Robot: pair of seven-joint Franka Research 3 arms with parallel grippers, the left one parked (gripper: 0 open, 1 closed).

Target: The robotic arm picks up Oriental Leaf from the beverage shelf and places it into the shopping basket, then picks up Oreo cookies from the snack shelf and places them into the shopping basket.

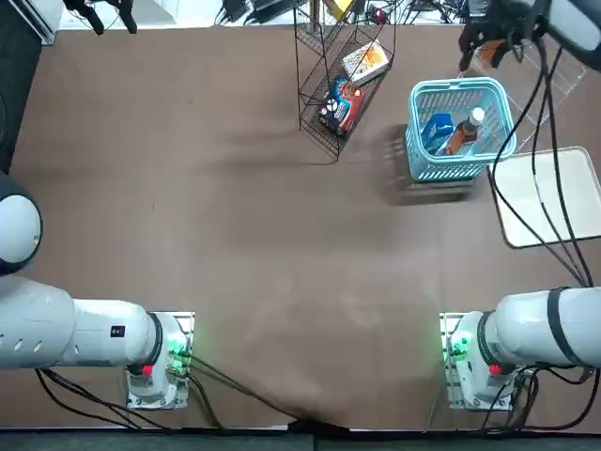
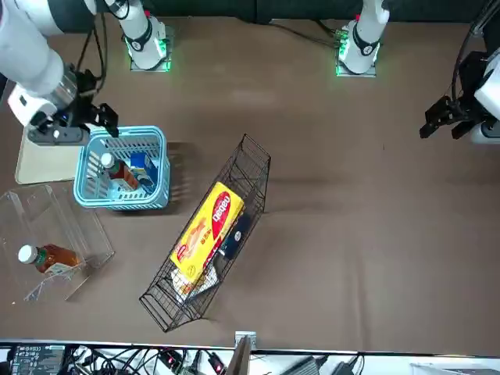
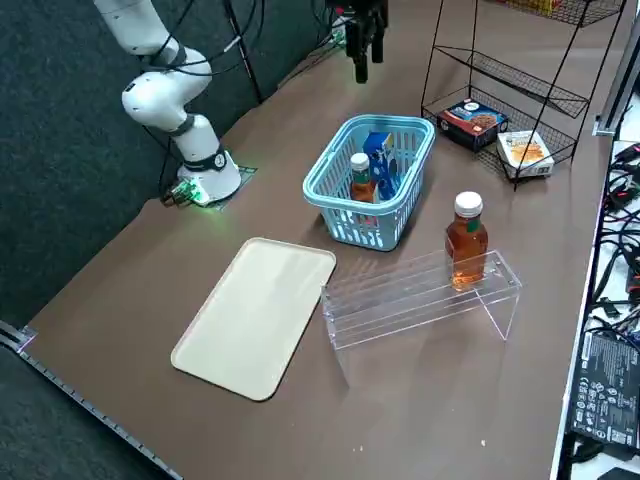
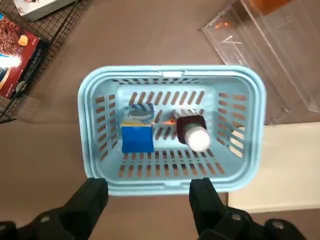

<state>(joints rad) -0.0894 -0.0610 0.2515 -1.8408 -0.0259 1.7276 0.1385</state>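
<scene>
The light blue shopping basket [image 1: 457, 85] [image 3: 345, 225] stands at the far right of the table. The Oriental Leaf bottle [image 1: 463, 133] [image 4: 192, 130], orange-brown with a white cap, leans inside it. Beside the bottle the blue Oreo packet [image 1: 438, 132] [image 4: 137, 132] stands on end. My right gripper [image 1: 493, 42] [image 4: 148, 197] hangs open and empty well above the basket's far side. The clear beverage shelf [image 3: 420, 295] [image 2: 47, 226] lies beyond the basket. To the basket's left stands the black wire snack shelf [image 1: 343, 75] [image 2: 211, 242].
A second orange-brown bottle [image 3: 466, 240] [image 2: 48, 256] stands on the clear shelf. The wire rack holds a yellow-orange packet [image 2: 207, 230], a red-and-black packet [image 3: 472, 118] and a white packet [image 3: 525, 150]. A beige tray [image 1: 549, 197] lies flat between the basket and my base.
</scene>
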